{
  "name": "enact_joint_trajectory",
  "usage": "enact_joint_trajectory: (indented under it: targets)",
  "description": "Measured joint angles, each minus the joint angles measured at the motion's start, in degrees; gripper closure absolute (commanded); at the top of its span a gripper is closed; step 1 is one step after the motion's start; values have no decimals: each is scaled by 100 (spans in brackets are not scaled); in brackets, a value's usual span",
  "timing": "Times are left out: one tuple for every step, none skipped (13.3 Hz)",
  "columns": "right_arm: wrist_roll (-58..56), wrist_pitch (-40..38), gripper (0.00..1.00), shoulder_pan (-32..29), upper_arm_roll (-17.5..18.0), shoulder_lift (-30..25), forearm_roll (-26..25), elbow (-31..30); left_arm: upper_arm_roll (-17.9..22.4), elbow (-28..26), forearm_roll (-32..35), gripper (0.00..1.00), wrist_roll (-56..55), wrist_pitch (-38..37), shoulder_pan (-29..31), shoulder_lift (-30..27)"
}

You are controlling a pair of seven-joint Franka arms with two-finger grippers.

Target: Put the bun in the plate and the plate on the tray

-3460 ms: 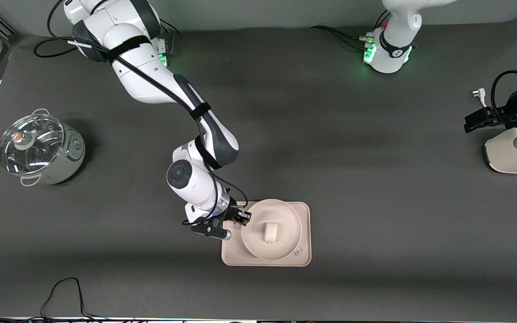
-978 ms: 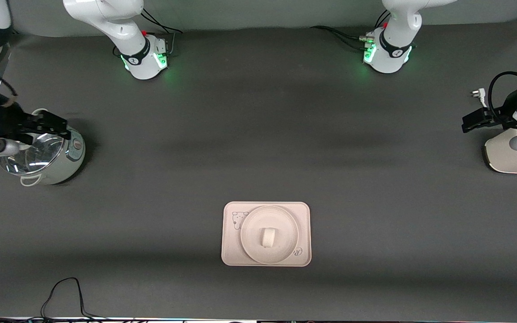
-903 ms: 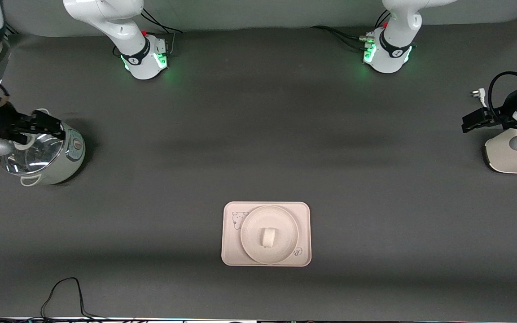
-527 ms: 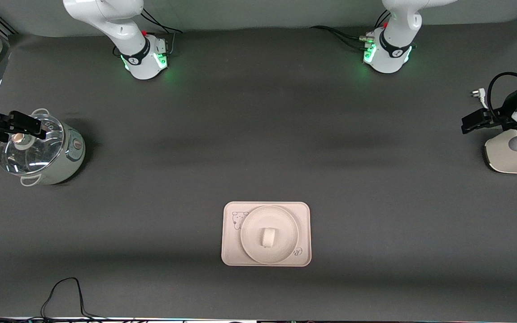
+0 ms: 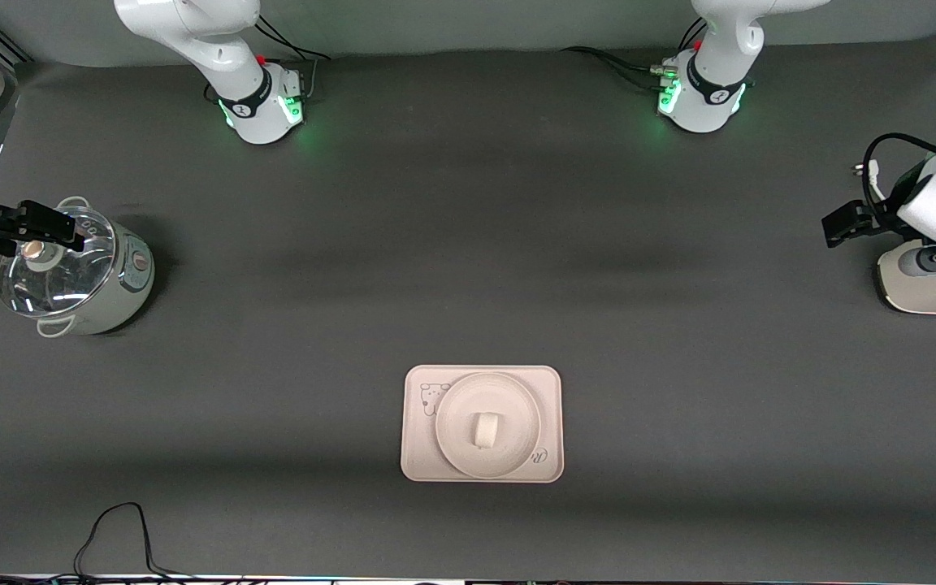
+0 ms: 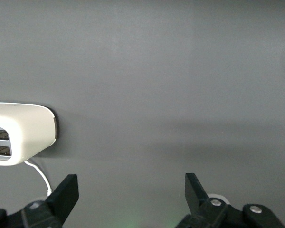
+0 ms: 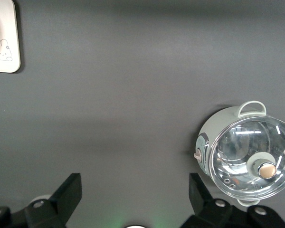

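Observation:
The white bun lies in the middle of the round cream plate. The plate sits on the cream-pink tray, which lies mid-table, near the front camera. A corner of the tray with the rabbit drawing shows in the right wrist view. My right gripper is open and empty over the pot's lid; its own view shows the jaws wide apart. My left gripper is open and empty beside the toaster, with bare table between its fingers in its own view.
A lidded glass-top pot stands at the right arm's end of the table and shows in the right wrist view. A white toaster stands at the left arm's end, with its plug. A black cable lies by the front edge.
My right arm has let go of the plate on the tray and drawn back to over the pot. My left gripper has shifted slightly toward the table's middle.

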Motion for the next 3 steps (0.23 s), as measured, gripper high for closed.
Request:
enact_joint_trajectory:
  targets:
    - [0, -2, 0, 0, 0, 0, -2, -2, 29, 34, -11, 0, 0, -8, 15, -2]
    - [0, -6, 0, 0, 0, -1, -3, -4, 52, 86, -22, 0, 4, -50, 31, -6]
    - [0, -11, 0, 0, 0, -3, -4, -5, 64, 165, -51, 0, 23, -152, 47, -15]
